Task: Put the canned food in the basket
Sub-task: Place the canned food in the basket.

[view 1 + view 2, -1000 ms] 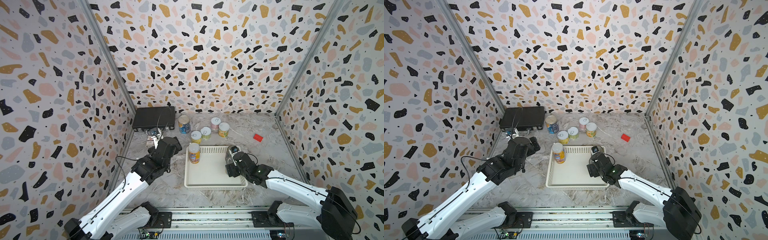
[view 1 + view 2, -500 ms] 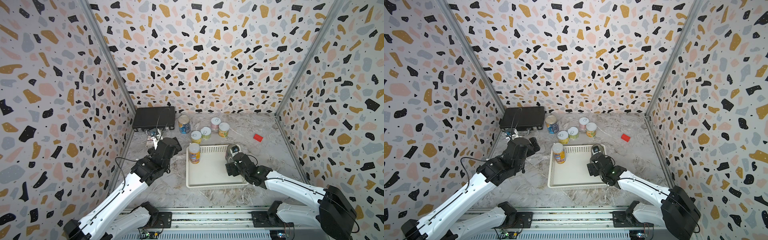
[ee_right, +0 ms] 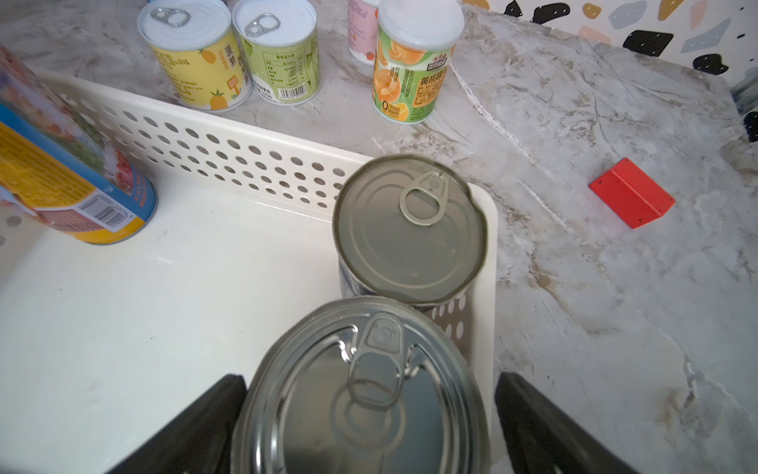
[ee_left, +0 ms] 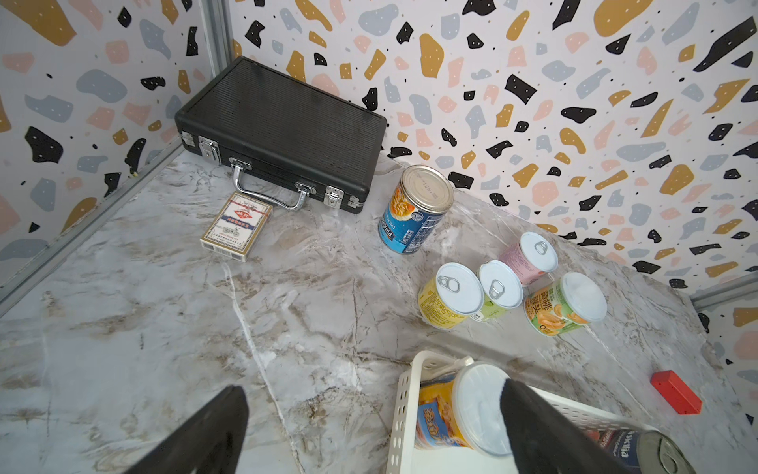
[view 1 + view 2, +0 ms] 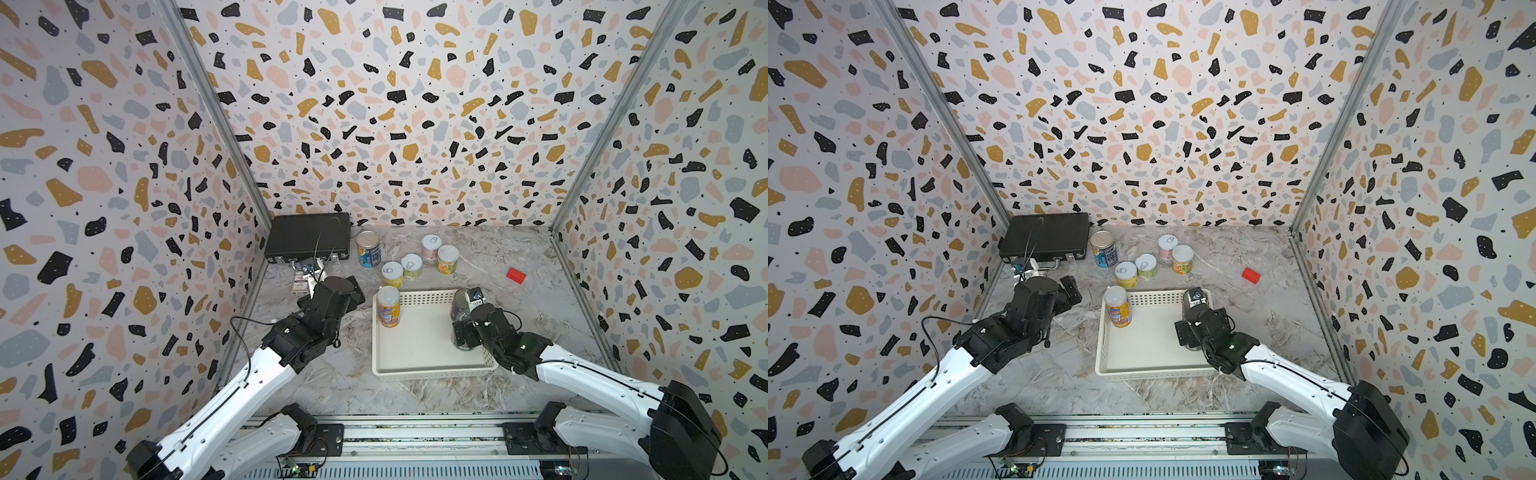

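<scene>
broadly, a grey-veined marble-look tabletop (image 5: pixel 316 374) is boxed in on three sides by speckled terrazzo-print walls (image 5: pixel 415 104) with metal posts in the corners. a shallow white perforated plastic basket (image 5: pixel 432 374) sits mid-table and holds three upright cans: an orange-yellow labelled can with a white lid (image 5: pixel 388 307) in its far left corner, a bare-metal-topped can (image 3: pixel 408 230) in the far right corner, and a second bare-metal-topped can (image 3: pixel 361 410) just in front of it. the right gripper (image 3: pixel 369 383) has its jaws spread wide either side of that nearer can, with a sliver of basket showing past one finger. the left gripper (image 4: pixel 373 390) hangs over bare table beside the basket, jaws wide with nothing between them. behind the basket stand a blue-labelled can (image 5: pixel 369 249), a yellow can (image 5: pixel 392 274), a light green can (image 5: pixel 411 266), a pink can (image 5: pixel 430 246) and a green-and-orange can (image 5: pixel 448 258). a black ribbed briefcase (image 5: pixel 307 237) lies in the far left corner, with a pack of playing cards (image 4: pixel 237 225) before it, and a small red block (image 5: pixel 515 275) lies to the right.
</scene>
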`<state>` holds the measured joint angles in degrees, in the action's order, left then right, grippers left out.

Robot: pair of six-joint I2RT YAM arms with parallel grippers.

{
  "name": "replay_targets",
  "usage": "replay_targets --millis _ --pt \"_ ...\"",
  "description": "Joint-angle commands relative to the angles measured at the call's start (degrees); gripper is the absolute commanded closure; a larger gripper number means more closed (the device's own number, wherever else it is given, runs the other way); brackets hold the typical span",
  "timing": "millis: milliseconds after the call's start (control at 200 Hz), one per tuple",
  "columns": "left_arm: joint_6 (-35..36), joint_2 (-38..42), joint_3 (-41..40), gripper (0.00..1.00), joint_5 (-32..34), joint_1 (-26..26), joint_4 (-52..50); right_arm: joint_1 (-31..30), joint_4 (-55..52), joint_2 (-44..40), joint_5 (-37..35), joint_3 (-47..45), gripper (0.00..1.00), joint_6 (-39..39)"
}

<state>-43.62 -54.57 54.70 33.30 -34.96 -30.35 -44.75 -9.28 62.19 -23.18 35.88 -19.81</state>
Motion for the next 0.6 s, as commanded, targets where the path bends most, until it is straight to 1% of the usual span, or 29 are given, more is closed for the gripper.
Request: replay_targets --millis 0,110,235,280,350,415,536,571,596 --pt "1.4 -1.4 1.8 0.00 -1.1 0.6 0.5 0.1 -2.6 -4.5 -1.8 4.2 0.00 -2.7" --pt "2.4 -4.7 6.0 0.00 -3.2 1.1 -4.0 0.1 -5.1 -6.6 -1.0 8.4 0.00 -3.6" --pt "1.8 -9.8 11.6 0.00 -5.5 1.4 -10.8 0.1 -8.3 -5.8 -1.9 15.1 0.00 -4.1" --pt "0.7 -10.7 13.1 0.00 -5.2 1.6 -12.8 0.1 -9.2 -5.1 -2.3 17.4 0.00 -4.0" --pt "0.0 -11.0 13.8 0.00 -3.9 1.8 -13.0 0.1 -9.9 -4.5 -3.1 19.3 0.00 -3.7" --pt "-1.1 -11.0 14.5 0.00 -2.2 1.8 -13.2 0.1 -8.9 -4.9 -3.6 18.5 0.00 -3.0" --pt "-1.3 -13.1 17.3 0.00 0.8 1.9 -15.8 0.2 -4.3 -7.5 -3.4 13.2 0.00 -1.3" --pt "-0.4 -13.9 18.1 0.01 1.2 2.1 -16.1 0.2 -3.7 -8.2 -3.4 12.1 0.00 -1.6" --pt "1.3 -14.6 18.4 0.01 -0.1 2.5 -15.8 0.2 -3.6 -8.7 -3.1 11.6 0.00 -1.9"
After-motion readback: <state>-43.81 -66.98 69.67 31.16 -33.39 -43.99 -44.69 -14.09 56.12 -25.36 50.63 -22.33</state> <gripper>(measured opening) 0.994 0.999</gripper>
